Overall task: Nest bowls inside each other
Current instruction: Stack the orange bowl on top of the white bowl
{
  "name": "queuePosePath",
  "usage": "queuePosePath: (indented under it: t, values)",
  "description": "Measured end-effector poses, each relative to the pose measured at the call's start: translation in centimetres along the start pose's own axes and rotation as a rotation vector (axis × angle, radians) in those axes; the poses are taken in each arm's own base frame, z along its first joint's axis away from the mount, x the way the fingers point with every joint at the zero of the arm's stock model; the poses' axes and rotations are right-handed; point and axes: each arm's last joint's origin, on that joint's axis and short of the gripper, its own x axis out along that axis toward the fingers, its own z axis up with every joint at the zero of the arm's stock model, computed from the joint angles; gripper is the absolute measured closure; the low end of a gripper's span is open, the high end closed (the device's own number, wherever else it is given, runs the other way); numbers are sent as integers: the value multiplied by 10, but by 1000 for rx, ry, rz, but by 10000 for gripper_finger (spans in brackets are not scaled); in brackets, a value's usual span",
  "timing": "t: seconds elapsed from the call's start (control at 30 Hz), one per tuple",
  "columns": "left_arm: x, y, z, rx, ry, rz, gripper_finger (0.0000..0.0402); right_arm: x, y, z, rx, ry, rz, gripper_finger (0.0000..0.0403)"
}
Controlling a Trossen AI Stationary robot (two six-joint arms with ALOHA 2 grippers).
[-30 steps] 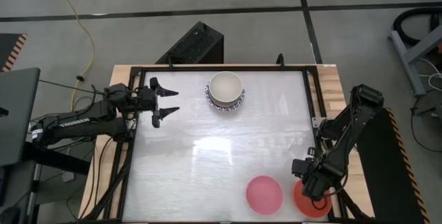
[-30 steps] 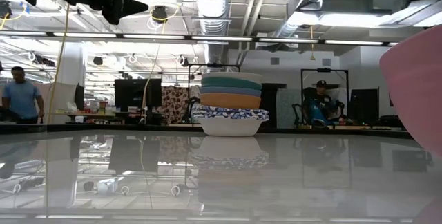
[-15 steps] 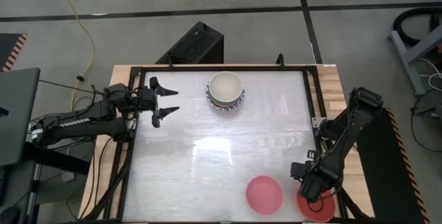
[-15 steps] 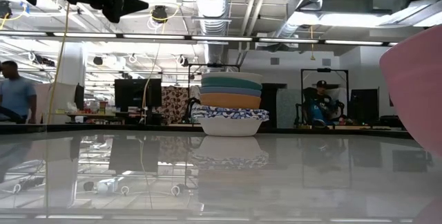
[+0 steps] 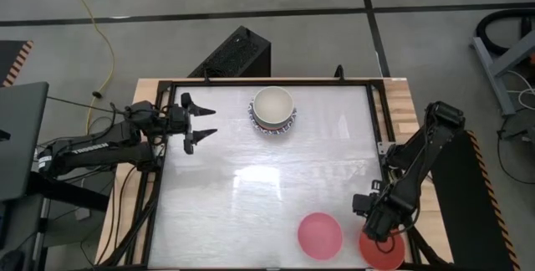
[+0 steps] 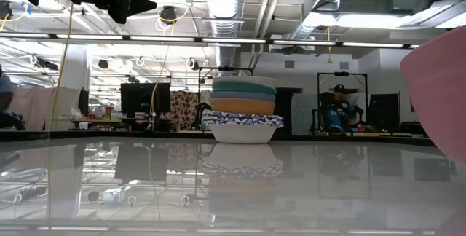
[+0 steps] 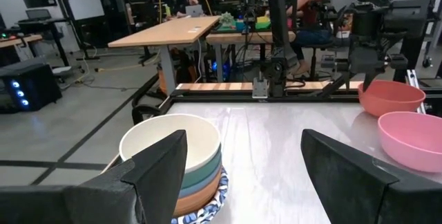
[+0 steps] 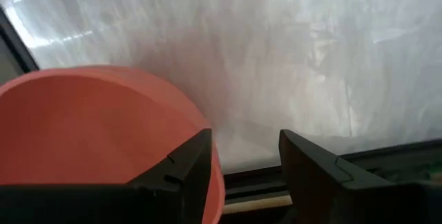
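Observation:
A stack of nested bowls (image 5: 272,109) stands on the table's far middle, a cream bowl on top and a blue-patterned white one (image 6: 242,128) at the bottom. A pink bowl (image 5: 319,236) sits upright near the front edge. To its right stands a red bowl (image 5: 383,252). My right gripper (image 8: 243,137) points down over the red bowl's rim, open, one finger inside and one outside. My left gripper (image 5: 201,122) hangs open and level at the far left, aimed at the stack (image 7: 176,162). My right gripper comes at the red bowl from above, astride its rim (image 8: 215,162). One finger (image 8: 181,172) is inside the bowl, close against the wall. The other finger (image 8: 314,169) stands outside, apart from the rim. The bowl rests on the table.
A black frame (image 5: 380,150) edges the white table, and the red bowl sits close to its near right corner. Bare tabletop (image 5: 251,187) lies between the stack and the two single bowls. People and desks show in the room beyond the table.
My right gripper has shifted slightly toward the table's near edge over the red bowl, and the bowl seems to have slid a little that way with it. A person in the room behind has walked to the left edge of the low view.

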Motion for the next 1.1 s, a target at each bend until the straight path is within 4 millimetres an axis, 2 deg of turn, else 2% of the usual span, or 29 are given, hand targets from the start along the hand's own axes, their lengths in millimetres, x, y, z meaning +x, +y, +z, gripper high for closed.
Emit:
queuePosePath:
  t: [0.67, 0.93, 1.1]
  values:
    - [0, 0, -2, 18, 21, -3, 127, 13, 11, 3, -83, 32, 16, 214]
    - [0, 0, -2, 19, 21, -4, 127, 27, 17, 6, -125, 84, -8, 214]
    - [0, 0, -2, 19, 20, -4, 127, 28, 14, 12, -103, 98, -23, 248]
